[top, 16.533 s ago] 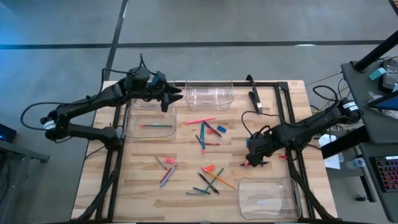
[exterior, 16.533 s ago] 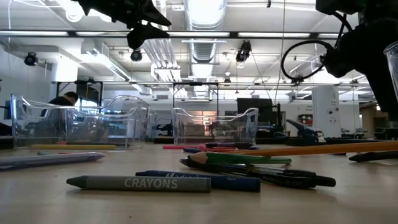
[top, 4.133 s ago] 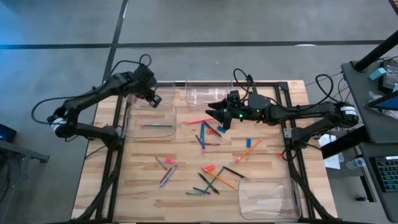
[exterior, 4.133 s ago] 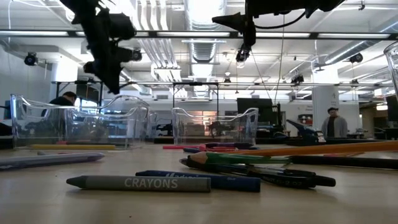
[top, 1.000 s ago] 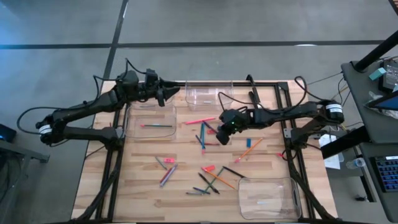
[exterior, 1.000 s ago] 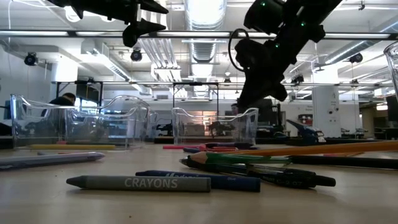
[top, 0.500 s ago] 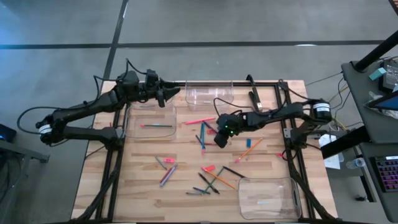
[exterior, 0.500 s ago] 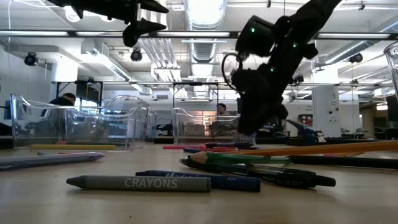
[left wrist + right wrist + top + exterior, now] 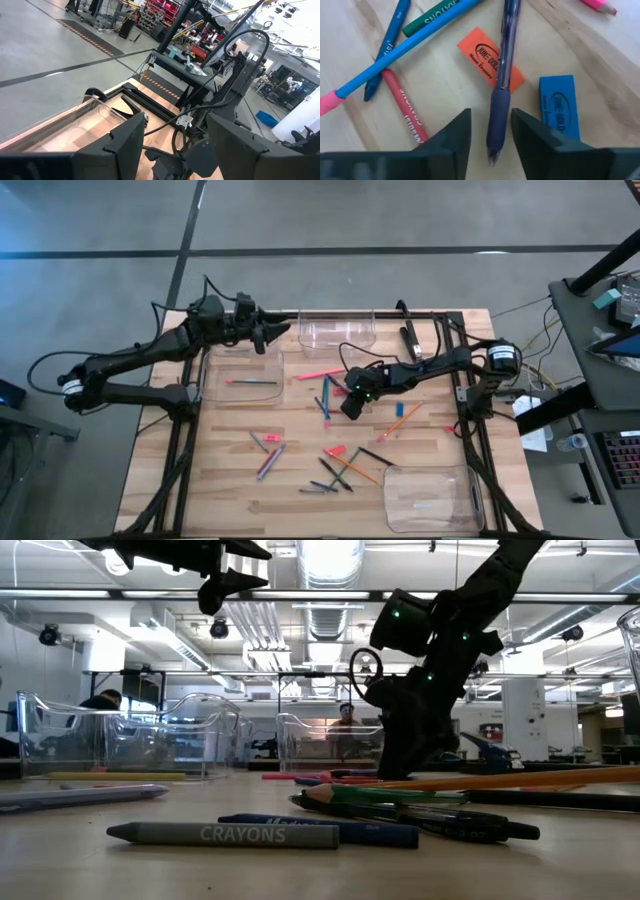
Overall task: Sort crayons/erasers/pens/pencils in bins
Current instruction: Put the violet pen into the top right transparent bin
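We set the right gripper (image 9: pixel 491 131) low w/ fingers spread astride the purple pen (image 9: pixel 501 75), which lies across the orange eraser (image 9: pixel 485 55) mid-table, ready to clamp. Left gripper (image 9: pixel 272 334), released, waits over a bin (image 9: pixel 240 378)

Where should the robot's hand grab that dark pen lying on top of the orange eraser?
Probably at the pen's thick rubber grip end, coming straight down. That end lies on bare wood between the right hand's open fingers, clear of the orange eraser and blue eraser.
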`<state>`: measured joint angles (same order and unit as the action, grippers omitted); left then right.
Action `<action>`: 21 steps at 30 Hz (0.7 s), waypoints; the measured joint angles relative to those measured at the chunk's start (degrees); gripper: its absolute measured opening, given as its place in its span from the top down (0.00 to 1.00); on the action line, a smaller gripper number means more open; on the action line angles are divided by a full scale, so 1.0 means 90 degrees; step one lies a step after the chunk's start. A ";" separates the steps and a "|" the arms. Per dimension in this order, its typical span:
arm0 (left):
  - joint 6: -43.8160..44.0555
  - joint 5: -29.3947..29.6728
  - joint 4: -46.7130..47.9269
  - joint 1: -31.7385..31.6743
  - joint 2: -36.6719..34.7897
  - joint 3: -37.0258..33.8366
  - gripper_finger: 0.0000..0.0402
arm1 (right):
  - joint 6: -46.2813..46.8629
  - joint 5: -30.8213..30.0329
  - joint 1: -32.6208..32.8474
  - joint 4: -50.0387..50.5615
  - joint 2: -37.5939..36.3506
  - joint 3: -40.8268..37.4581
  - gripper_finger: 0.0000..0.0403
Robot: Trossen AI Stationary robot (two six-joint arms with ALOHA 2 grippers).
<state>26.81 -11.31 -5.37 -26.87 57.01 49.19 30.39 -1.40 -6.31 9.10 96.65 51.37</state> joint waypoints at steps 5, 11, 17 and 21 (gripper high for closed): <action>-0.0001 0.0001 0.0002 0.0005 0.0000 -0.0010 0.50 | 0.0003 0.0053 0.0001 0.0087 -0.0094 -0.0014 0.85; -0.0002 0.0000 0.0007 0.0005 0.0000 -0.0012 0.50 | 0.0124 0.0055 0.0005 0.0440 -0.0331 -0.0017 0.94; -0.0002 0.0000 0.0044 0.0005 0.0000 -0.0012 0.50 | 0.0172 -0.0007 0.0017 0.0582 -0.1025 -0.0024 0.94; -0.0005 0.0000 0.0044 0.0005 0.0000 -0.0012 0.50 | 0.0171 -0.0367 -0.0069 0.0542 -0.1638 0.0032 0.94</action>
<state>26.76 -11.31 -4.97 -26.83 57.01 49.08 31.93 -4.70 -6.93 13.98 81.91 51.66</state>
